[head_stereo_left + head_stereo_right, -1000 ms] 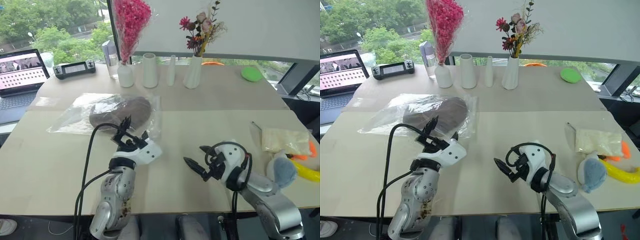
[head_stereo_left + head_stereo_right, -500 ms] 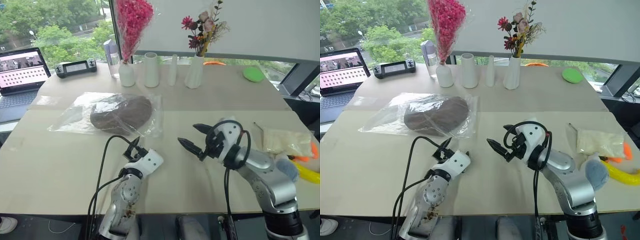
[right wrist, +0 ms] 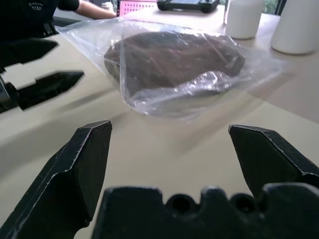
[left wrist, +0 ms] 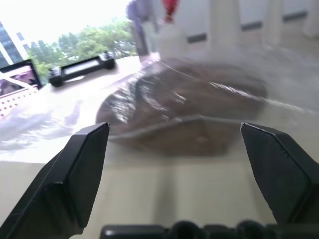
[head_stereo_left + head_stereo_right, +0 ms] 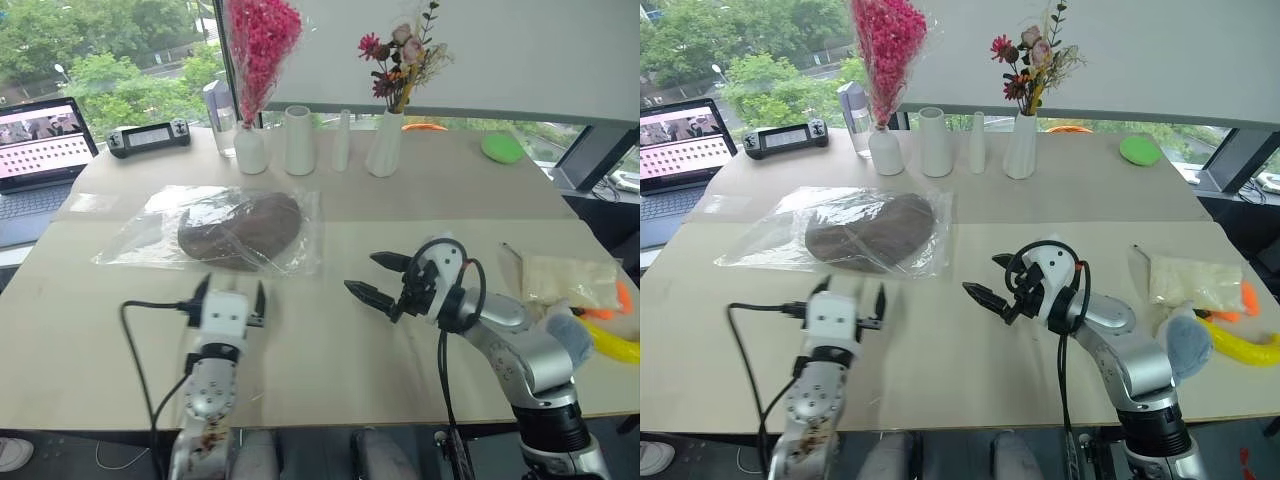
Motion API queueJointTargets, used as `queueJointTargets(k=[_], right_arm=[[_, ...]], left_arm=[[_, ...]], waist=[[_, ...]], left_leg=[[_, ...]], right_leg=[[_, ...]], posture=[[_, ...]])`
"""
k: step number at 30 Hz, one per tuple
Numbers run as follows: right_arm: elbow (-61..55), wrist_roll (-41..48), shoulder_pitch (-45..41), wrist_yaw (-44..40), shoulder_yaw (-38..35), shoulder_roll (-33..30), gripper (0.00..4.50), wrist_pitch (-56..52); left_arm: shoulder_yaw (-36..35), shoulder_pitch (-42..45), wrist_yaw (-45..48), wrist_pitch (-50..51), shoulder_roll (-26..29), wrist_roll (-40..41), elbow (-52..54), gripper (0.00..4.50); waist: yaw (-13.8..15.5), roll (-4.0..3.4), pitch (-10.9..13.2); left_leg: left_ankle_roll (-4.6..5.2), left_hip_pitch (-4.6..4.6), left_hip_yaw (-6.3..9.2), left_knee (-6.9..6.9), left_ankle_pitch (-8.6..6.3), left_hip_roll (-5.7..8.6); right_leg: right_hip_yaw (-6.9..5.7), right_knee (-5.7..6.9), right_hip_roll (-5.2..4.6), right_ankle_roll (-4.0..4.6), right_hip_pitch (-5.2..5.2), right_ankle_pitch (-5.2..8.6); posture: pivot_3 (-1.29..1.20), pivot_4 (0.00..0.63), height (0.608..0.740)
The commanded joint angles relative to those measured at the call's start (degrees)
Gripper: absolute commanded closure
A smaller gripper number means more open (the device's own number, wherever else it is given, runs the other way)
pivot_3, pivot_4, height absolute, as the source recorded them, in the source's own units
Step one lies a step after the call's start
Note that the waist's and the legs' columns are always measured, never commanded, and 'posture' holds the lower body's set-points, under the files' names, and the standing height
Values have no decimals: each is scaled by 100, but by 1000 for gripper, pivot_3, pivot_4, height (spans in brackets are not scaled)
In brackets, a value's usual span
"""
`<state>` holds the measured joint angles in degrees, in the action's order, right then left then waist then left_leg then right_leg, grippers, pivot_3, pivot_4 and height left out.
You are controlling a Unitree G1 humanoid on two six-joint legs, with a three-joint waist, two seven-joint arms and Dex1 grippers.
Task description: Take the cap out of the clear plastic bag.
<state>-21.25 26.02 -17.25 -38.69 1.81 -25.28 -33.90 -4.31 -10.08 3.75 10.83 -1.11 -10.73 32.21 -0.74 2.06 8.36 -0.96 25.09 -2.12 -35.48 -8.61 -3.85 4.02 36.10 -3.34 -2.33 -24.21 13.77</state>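
Table (image 5: 420, 205) — bag (image 5: 150, 225), 4 vases (image 5: 299, 140).

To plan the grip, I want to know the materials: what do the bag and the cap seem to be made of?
The bag: thin clear plastic film, glossy; it shows wrinkles and bright glints, and the cap is seen through it.
The cap: probably soft fabric, dark brown and matte; it lies flat and rounded, without shine.

Along the far edge of the table (image 5: 420, 200) are ranged four white vases (image 5: 297, 140), two holding flowers, with a laptop (image 5: 40, 150) and a black controller (image 5: 149, 137) set leftward and a green object (image 5: 502, 148) rightward.
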Motion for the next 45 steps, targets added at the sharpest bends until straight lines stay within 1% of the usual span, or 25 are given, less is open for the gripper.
queueJointTargets(k=[1,2,3,4,5,6,7,8,9,10,11,12,13,15,16,18,22,26,29,32,35,38,40,42,45], right_arm=[[-32,27,-84,-30,-47,10,41,189],[-14,19,-79,-30,-59,6,41,203],[2,8,-69,-32,-71,-3,41,223],[10,-1,-50,-31,-84,-11,41,244],[12,-9,-33,-26,-93,-14,41,257],[9,-12,-16,-17,-94,-18,41,271],[-2,-11,6,1,-94,-24,41,287],[-12,-9,24,19,-92,-30,41,299],[-29,-14,47,35,-97,-33,41,308],[-65,-14,76,51,-103,-38,41,301],[-100,-18,97,66,-110,-37,41,287],[-137,-23,117,82,-119,-37,41,269],[-163,-25,128,98,-123,-38,41,254],[-204,-22,146,135,-138,-46,41,226],[-215,-20,150,151,-144,-50,41,217],[-230,-17,157,182,-146,-55,41,205],[-248,-8,171,215,-121,-59,41,207],[-217,-24,199,197,-111,-81,41,244],[-169,-14,189,143,-95,-107,41,248],[-79,-21,142,38,-55,-143,41,275],[18,-56,99,-37,-32,-164,41,326],[107,-91,49,-85,-15,-149,41,369],[127,-107,25,-75,11,-130,41,380],[123,-128,28,-57,31,-110,41,393],[100,-169,126,-39,17,-116,41,432]], left_arm=[[-54,240,-14,-265,-19,398,-204,0],[-1319,1400,664,201,1390,1337,-1427,0],[-2283,2321,1244,484,2530,2064,-2582,0],[-2929,2980,1747,497,3406,2619,-3727,0],[-3242,3358,2151,353,3979,2998,-4668,0],[-3234,3502,2406,54,4169,3098,-5367,0],[-3231,3638,2663,-259,4298,3132,-5985,0],[-3221,3755,2859,-506,4357,3116,-6403,0],[-3205,3870,3025,-754,4396,3083,-6793,0],[-3164,3956,3120,-980,4386,3046,-7062,0],[-3114,4024,3185,-1165,4371,3022,-7262,0],[-3055,4072,3238,-1324,4355,2993,-7407,0],[-3003,4109,3274,-1435,4353,2980,-7508,0],[-2932,4192,3342,-1631,4384,2978,-7770,0],[-2901,4239,3356,-1691,4402,2985,-7882,0],[-2846,4319,3376,-1779,4424,3000,-8055,0],[-2751,4419,3465,-1930,4464,2999,-8251,0],[-2525,4439,3658,-2088,4522,2908,-8044,0],[-2100,4556,4261,-2153,4773,2762,-7620,0],[-1563,4713,4891,-2303,5237,2468,-7208,0],[-1332,4660,5248,-2095,5373,2551,-6621,0],[-564,3998,5819,-2930,5492,1943,-5916,0],[64,3523,6006,-3812,5639,1244,-5725,0],[426,3374,5990,-4282,5721,821,-5749,0],[765,3607,5642,-4791,5723,272,-6129,0]], waist=[[5,0,0],[12,-1,1],[58,4,8],[65,65,47],[-17,121,84],[-88,141,96],[-150,128,98],[-179,78,92],[-180,24,74],[-159,-27,54],[-134,-38,49],[-89,-31,53],[-39,5,55],[-10,85,60],[-9,111,62],[-3,120,59],[-8,118,60],[-7,116,61],[-1,116,61],[-3,117,61],[-4,107,63],[-3,91,64],[-23,66,60],[-26,63,62],[18,71,66]], left_leg=[[0,4,0,-10,0,0],[1,7,0,-22,-1,-1],[0,7,1,-29,-1,0],[1,2,4,-35,-2,-5],[-16,11,27,-46,-12,-15],[-34,38,87,-36,-23,-27],[-28,44,167,-33,-19,-33],[-3,2,215,-46,-4,-11],[-30,-63,207,-44,-21,15],[-40,-103,191,-34,-30,54],[-50,-125,162,-8,-46,100],[-54,-125,145,15,-49,111],[-46,-120,139,26,-43,108],[-27,-62,161,25,-30,90],[-28,-41,175,23,-30,79],[-36,-25,189,23,-35,70],[-43,-27,188,27,-39,73],[-42,-44,187,25,-39,72],[-44,-44,188,21,-37,71],[-48,-43,188,19,-35,68],[-47,-45,187,20,-34,67],[-47,-47,182,20,-34,71],[-47,-50,178,25,-34,72],[-46,-64,162,41,-35,75],[-46,-47,168,33,-35,47]], right_leg=[[0,0,0,0,0,0],[0,1,0,-1,3,-1],[-2,5,-2,-3,4,-2],[-22,41,0,1,-2,3],[-29,110,23,40,-65,5],[-28,93,76,80,-103,-22],[-45,44,103,100,-106,-47],[-86,-11,65,97,-53,-117],[-116,-31,16,78,25,-121],[-118,-34,-32,41,48,-85],[-109,-27,-88,18,44,-69],[-109,-17,-107,9,52,-57],[-111,-15,-106,9,40,-52],[-133,1,-83,21,-12,-84],[-142,0,-67,30,-23,-89],[-154,-3,-55,33,-31,-90],[-155,-3,-58,35,-30,-87],[-155,-2,-58,36,-15,-83],[-157,-1,-56,36,-14,-83],[-158,-1,-55,37,-14,-85],[-157,-2,-56,39,-13,-85],[-153,-2,-62,40,-11,-83],[-150,-4,-65,43,-10,-79],[-143,0,-73,49,-13,-73],[-146,4,-40,57,-24,-70]], posture=[[0,150,740],[0,150,740],[0,150,740],[0,150,740],[0,150,740],[0,150,740],[0,150,740],[0,150,740],[0,150,740],[0,150,740],[0,150,740],[0,150,740],[0,150,740],[0,150,740],[0,150,740],[0,150,740],[0,150,740],[0,150,740],[0,150,740],[0,150,740],[0,150,740],[0,150,740],[0,150,740],[0,150,740],[0,150,740]])
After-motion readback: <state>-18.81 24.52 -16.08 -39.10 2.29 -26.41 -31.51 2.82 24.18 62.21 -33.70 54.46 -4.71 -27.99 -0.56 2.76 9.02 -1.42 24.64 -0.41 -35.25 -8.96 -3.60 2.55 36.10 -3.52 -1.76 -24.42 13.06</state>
